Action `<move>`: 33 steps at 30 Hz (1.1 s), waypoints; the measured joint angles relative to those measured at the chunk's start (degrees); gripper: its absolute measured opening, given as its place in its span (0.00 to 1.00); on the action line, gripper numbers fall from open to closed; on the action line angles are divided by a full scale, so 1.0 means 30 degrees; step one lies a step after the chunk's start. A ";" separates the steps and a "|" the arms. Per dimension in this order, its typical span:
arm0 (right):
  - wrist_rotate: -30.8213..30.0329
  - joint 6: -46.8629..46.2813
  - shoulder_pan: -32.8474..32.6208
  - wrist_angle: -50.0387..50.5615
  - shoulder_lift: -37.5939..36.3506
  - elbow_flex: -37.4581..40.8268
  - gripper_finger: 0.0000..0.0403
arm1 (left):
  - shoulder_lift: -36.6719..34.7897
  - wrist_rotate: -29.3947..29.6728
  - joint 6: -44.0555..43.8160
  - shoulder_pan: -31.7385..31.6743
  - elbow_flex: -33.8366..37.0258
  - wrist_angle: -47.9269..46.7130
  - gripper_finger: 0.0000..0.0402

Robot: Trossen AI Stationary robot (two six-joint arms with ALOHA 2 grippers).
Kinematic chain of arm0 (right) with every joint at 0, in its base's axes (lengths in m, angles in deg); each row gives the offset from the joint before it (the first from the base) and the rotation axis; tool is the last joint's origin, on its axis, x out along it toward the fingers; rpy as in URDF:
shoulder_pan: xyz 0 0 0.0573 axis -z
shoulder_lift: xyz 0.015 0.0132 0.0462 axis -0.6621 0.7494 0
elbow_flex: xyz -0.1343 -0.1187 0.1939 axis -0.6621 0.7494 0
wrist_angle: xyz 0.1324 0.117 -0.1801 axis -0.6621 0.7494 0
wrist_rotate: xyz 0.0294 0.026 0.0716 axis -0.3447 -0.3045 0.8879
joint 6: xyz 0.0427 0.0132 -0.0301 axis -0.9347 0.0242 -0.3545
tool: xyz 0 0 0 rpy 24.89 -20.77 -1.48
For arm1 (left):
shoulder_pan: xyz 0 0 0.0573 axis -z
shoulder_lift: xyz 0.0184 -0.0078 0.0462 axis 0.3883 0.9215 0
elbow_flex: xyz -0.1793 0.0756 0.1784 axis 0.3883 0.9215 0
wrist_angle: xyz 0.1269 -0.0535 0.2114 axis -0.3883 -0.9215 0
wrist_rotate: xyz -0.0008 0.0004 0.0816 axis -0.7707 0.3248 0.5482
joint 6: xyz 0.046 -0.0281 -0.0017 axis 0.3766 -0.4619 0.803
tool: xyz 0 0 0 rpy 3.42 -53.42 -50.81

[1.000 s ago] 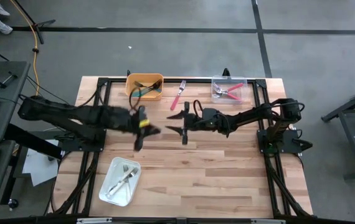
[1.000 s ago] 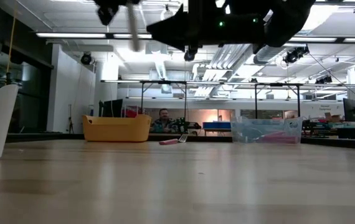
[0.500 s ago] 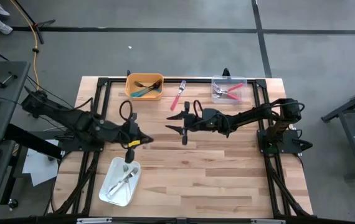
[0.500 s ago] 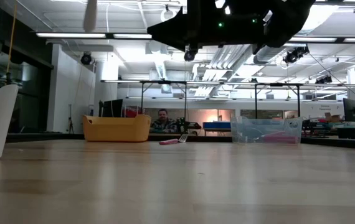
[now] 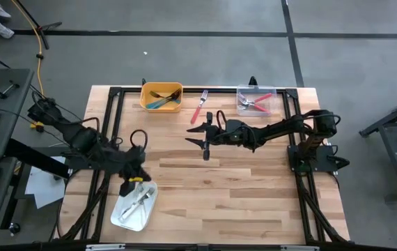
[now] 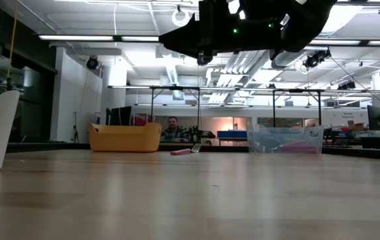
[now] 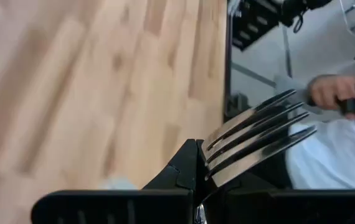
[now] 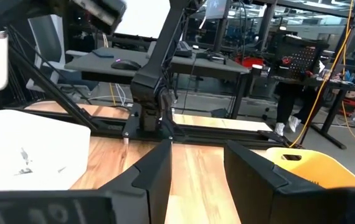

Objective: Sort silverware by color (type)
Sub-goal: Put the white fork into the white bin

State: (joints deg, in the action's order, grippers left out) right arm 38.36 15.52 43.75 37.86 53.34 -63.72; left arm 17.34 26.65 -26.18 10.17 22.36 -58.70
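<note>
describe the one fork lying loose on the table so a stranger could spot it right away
Look at the far edge of the wooden table, between the yellow bin and the clear bin. A fork lies there flat on the bare wood, near that edge. It has a pink handle and is the only fork on the table lying outside any container.

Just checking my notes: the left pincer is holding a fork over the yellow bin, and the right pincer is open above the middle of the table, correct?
Not quite. The left pincer holds its fork over the white tray, not the yellow bin; the high view shows this. The rest stands: the right pincer is open above the middle of the table.
</note>
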 joint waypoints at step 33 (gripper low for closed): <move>0.0017 0.0194 0.0070 0.1414 -0.0127 0.0007 0.34 | 0.2875 -0.6191 -0.6390 0.1711 0.7861 0.6206 0.16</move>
State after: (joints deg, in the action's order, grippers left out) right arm 38.41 16.10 43.96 42.10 52.96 -63.70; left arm 25.97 8.08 -45.35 15.30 45.95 -40.08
